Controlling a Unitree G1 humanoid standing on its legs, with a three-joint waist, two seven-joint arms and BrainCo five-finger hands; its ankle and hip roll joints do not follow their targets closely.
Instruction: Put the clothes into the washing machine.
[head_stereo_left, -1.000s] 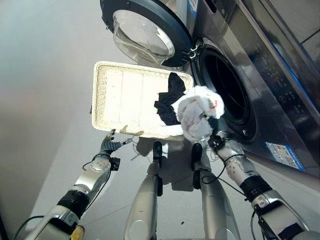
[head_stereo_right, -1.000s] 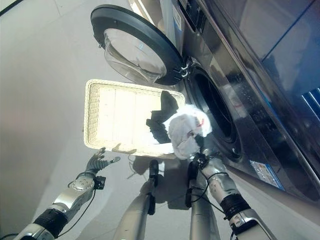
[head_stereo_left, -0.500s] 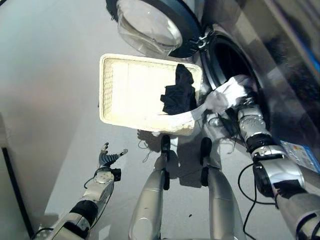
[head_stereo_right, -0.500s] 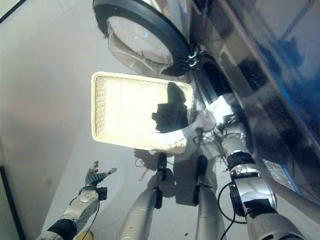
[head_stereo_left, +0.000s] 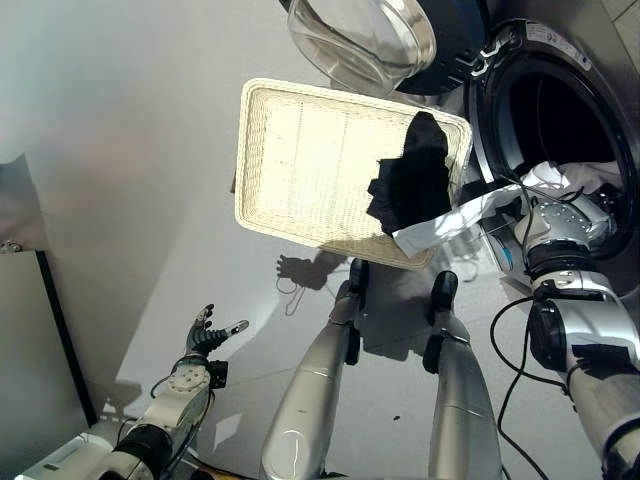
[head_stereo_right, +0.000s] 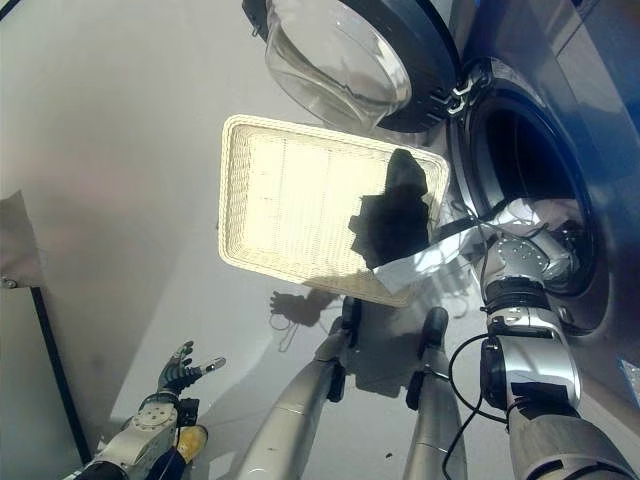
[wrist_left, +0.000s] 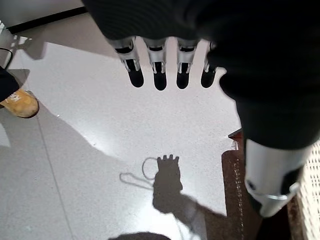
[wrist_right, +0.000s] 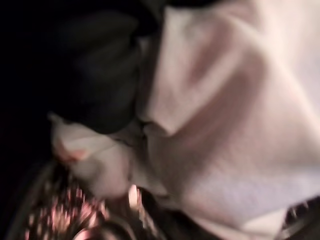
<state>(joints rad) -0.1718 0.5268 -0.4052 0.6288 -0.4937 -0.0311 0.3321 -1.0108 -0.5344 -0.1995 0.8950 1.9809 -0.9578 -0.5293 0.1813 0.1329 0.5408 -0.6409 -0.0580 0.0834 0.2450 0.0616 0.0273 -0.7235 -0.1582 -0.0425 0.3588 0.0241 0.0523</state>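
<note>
A cream wicker basket (head_stereo_left: 300, 170) lies on the floor in front of the washing machine's drum opening (head_stereo_left: 560, 120). A black garment (head_stereo_left: 412, 185) lies crumpled at the basket's end nearest the machine. A white cloth (head_stereo_left: 450, 220) stretches from that end of the basket over the drum's rim into the opening. There its bunched end wraps my right hand (head_stereo_left: 565, 222). In the right wrist view the white cloth (wrist_right: 225, 125) sits very close against the dark drum. My left hand (head_stereo_left: 205, 335) hangs open and empty over the floor, well short of the basket, its fingers (wrist_left: 157, 75) straight.
The machine's round glass door (head_stereo_left: 370, 35) stands swung open just beyond the basket's far side. A person's tan shoe (wrist_left: 20, 102) is on the floor by my left hand. A dark strip (head_stereo_left: 62, 340) runs along the floor at far left.
My right hand has carried the bunched white cloth from above the basket's corner into the drum opening, drawing it out into a strip. The camera has shifted. My left hand has drawn back from the basket.
</note>
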